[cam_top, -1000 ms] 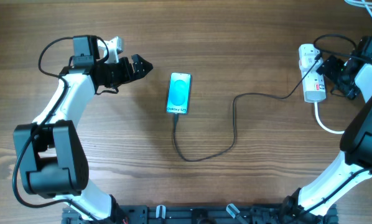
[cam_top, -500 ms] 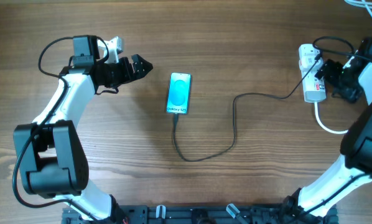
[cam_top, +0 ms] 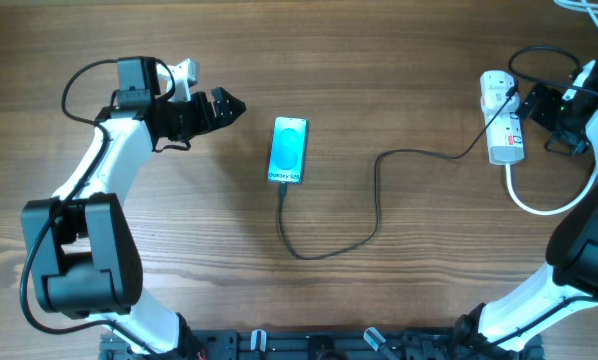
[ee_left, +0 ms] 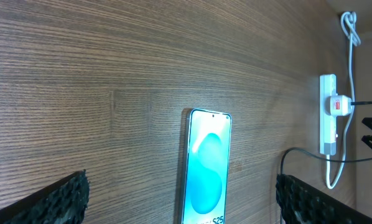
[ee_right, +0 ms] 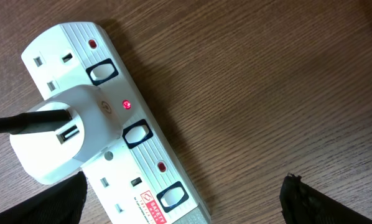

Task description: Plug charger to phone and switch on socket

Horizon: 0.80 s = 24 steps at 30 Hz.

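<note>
The phone [cam_top: 288, 150] lies flat mid-table, its teal screen lit; in the left wrist view the phone [ee_left: 208, 168] is straight ahead of my left gripper [ee_left: 180, 213]. That left gripper [cam_top: 231, 104] is open, left of the phone and apart from it. The black charger [cam_top: 376, 190] loops from the phone's near edge to a white plug in the socket [cam_top: 501, 118]. On the socket [ee_right: 111, 118] a red light [ee_right: 127, 104] glows beside the plug [ee_right: 55, 146]. My right gripper [cam_top: 529, 103] hovers open just right of the socket, right gripper [ee_right: 186, 211] holding nothing.
The socket's thick white cord [cam_top: 527, 203] curves toward the right arm. More white cable [cam_top: 591, 18] hangs in the far right corner. The arms' mounting bar [cam_top: 309, 345] runs along the near edge.
The right gripper has drawn back from the socket, up and to the right. The left arm, phone and cable have not moved.
</note>
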{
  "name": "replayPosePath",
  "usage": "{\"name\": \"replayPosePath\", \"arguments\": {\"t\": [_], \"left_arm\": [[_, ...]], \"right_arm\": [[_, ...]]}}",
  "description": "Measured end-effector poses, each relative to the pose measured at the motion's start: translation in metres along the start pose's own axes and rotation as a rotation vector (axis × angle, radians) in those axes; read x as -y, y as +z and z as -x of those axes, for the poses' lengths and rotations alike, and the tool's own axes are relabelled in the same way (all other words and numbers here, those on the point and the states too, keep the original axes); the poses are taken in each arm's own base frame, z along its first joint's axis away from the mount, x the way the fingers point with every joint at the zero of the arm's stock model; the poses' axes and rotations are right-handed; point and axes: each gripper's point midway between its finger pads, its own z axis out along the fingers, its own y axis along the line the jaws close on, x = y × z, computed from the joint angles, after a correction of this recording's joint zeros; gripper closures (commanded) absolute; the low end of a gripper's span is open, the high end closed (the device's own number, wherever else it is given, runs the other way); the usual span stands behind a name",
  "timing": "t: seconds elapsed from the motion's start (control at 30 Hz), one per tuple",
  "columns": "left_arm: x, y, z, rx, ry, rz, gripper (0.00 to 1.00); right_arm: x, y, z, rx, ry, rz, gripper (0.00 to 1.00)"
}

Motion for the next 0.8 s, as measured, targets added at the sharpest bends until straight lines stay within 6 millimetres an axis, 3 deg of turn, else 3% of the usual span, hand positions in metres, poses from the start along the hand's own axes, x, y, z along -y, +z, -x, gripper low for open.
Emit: {"name": "replayPosePath", "arguments": {"t": [0.67,0.73,0.8], "left_arm": [[0.001,-0.001,0.001,0.003,0.002,-0.001,0.00],[0.008,-0.009,0.005,0.023,0.018,-0.005,0.00],[0.028,-0.031,0.015,0.083,0.065,-0.020,0.00]], "right_arm": [[0.000,0.000,0.000,0.001,0.000,0.000,0.00],[0.000,0.000,0.000,0.001,0.000,0.000,0.00],[0.000,0.000,0.000,0.001,0.000,0.001,0.00]]}}
